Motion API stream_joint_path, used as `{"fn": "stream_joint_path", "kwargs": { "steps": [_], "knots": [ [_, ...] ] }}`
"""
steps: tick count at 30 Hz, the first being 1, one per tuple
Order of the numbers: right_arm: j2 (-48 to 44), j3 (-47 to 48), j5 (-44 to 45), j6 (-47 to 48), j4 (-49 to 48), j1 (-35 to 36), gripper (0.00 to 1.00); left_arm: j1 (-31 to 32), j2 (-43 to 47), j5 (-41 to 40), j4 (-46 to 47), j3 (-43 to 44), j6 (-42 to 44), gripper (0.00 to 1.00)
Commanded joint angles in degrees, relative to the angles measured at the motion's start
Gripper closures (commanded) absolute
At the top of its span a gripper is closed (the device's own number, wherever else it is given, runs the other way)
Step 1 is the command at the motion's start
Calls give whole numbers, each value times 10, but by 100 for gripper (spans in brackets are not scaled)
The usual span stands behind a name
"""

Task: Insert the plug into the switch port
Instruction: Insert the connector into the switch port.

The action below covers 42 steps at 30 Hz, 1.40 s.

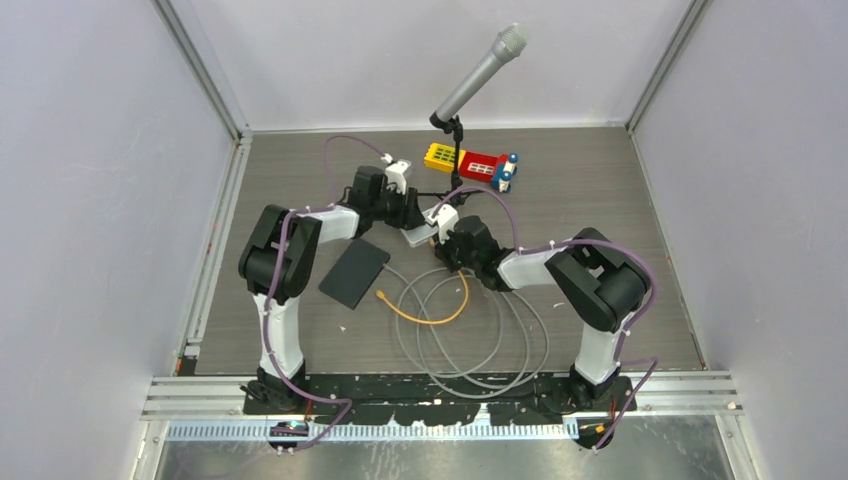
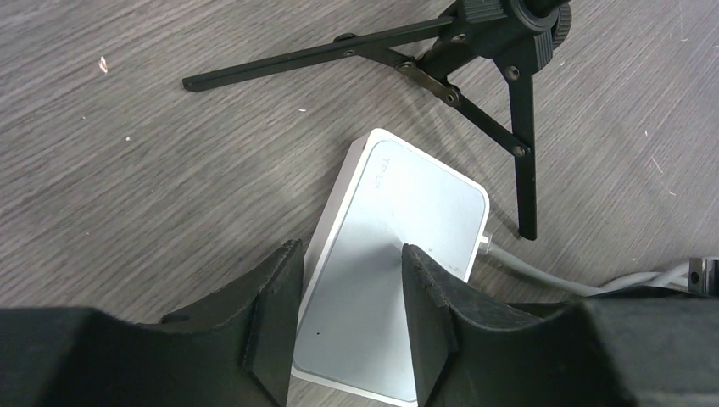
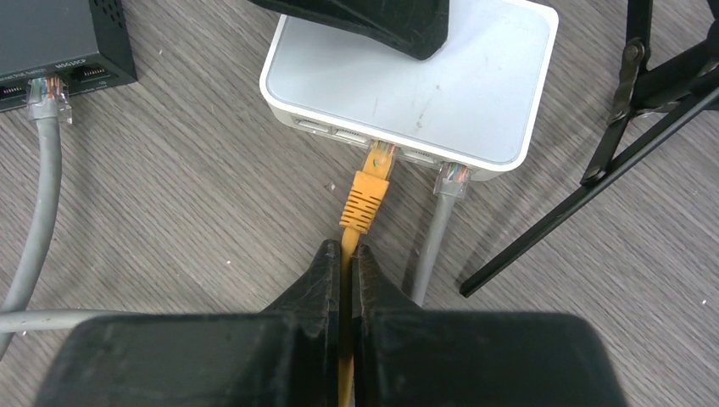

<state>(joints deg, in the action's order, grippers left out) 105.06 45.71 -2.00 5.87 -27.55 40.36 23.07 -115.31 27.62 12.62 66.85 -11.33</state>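
Where lettering reads TP-Link — white switch, orange plug

Table bears white switch, grey cables, perhaps a black switch.

Mostly plastic on a wood-look desk.
The desk shows a matt grey wood grain, lightly scuffed. The switch is smooth white plastic with a soft sheen and faint smudges; the plug has a ribbed orange rubbery boot. The tripod looks like matt black metal. Left tool and right tool wear dull black pads with rough edges.
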Motion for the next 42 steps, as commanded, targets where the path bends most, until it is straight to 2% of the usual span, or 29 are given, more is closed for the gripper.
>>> {"fn": "stream_joint_path", "kwargs": {
  "steps": [1, 10, 19, 23, 30, 37, 40, 42],
  "knots": [
    [44, 31, 16, -5, -73, -1, 100, 82, -21, 218, -80, -8, -51, 53],
    [51, 23, 63, -17, -95, -3, 100, 106, -32, 246, -63, -34, -70, 55],
    [56, 29, 67, -23, -89, -8, 100, 126, -34, 276, -47, -57, -76, 57],
    [43, 16, 61, -22, -89, -8, 99, 125, -20, 255, -45, -67, -77, 57],
    [4, -29, 59, -38, -75, -7, 94, 113, 8, 259, 20, -94, -129, 56],
    [-4, -7, 54, -22, -43, -7, 94, 141, 16, 276, -10, -99, -109, 56],
    [-10, -8, 44, -22, -30, -7, 90, 142, 24, 264, -2, -113, -114, 56],
    [-15, -9, 38, -25, -11, -7, 82, 140, 32, 236, -16, -117, -106, 55]
  ]
}}
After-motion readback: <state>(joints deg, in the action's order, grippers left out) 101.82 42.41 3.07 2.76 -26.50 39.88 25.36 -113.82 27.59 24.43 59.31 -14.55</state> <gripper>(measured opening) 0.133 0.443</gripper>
